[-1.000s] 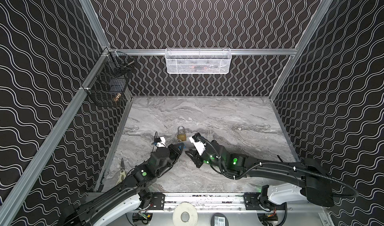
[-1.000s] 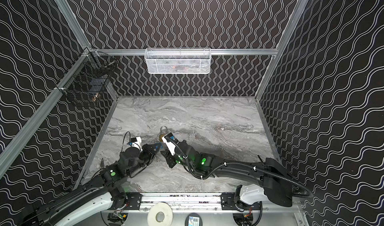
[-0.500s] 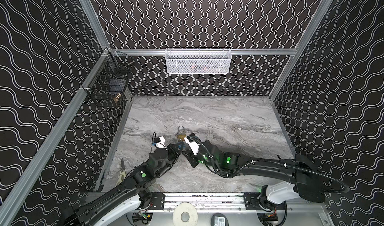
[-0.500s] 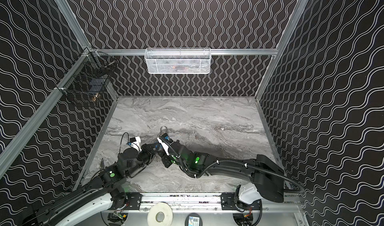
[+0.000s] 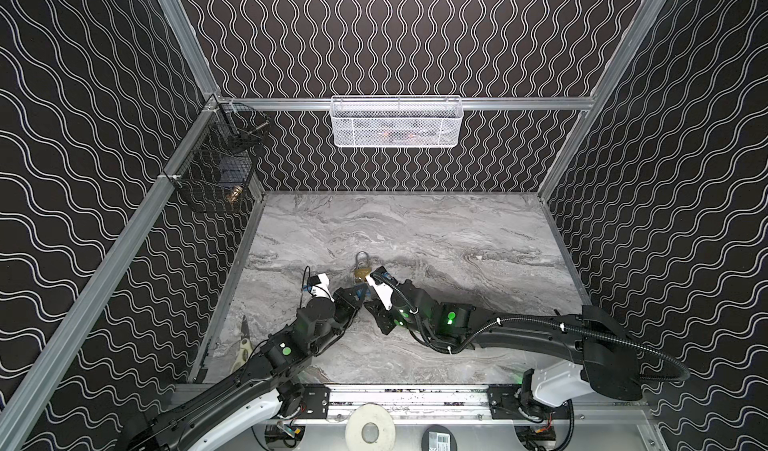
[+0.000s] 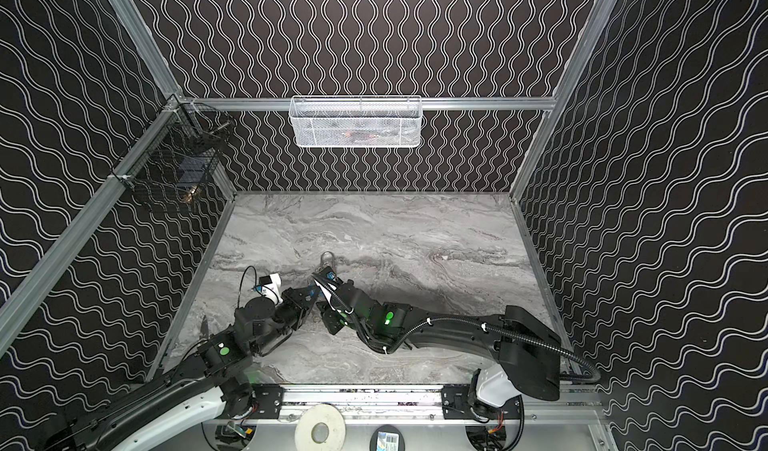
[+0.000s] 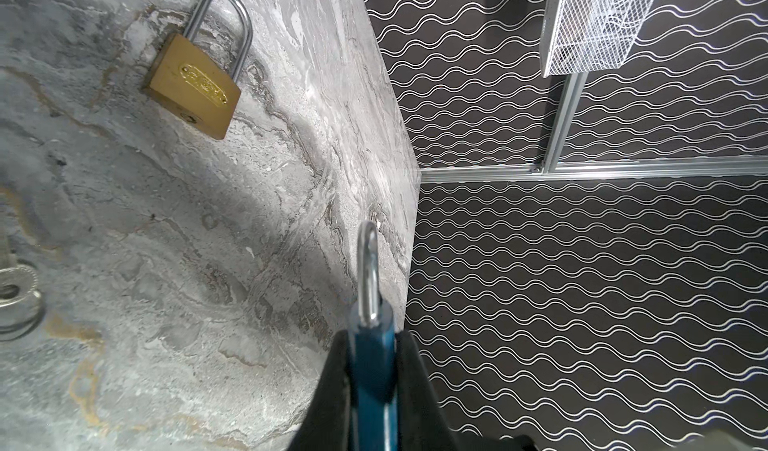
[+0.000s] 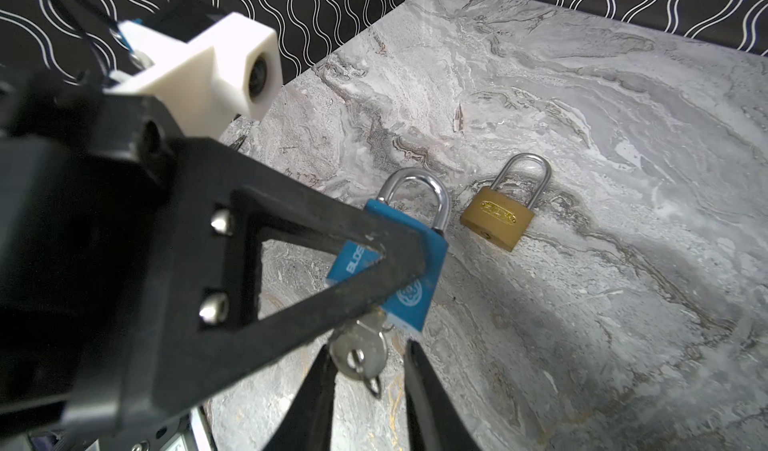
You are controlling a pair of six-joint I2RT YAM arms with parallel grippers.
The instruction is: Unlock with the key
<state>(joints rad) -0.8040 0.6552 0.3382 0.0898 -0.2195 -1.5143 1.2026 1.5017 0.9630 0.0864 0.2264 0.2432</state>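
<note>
Left fingers (image 8: 291, 228) clamp blue padlock (image 8: 415, 303); right fingers (image 8: 316, 395) parted, key (image 8: 359, 351) lying on the table.

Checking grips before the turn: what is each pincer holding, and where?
Left pincer clamps the blue padlock across its body's flat faces. Right pincer is open, gripping nothing.

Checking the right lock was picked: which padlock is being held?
The blue padlock, clamped in the jaws of the left gripper. The brass padlock lies flat on the table, keyhole empty.
</note>
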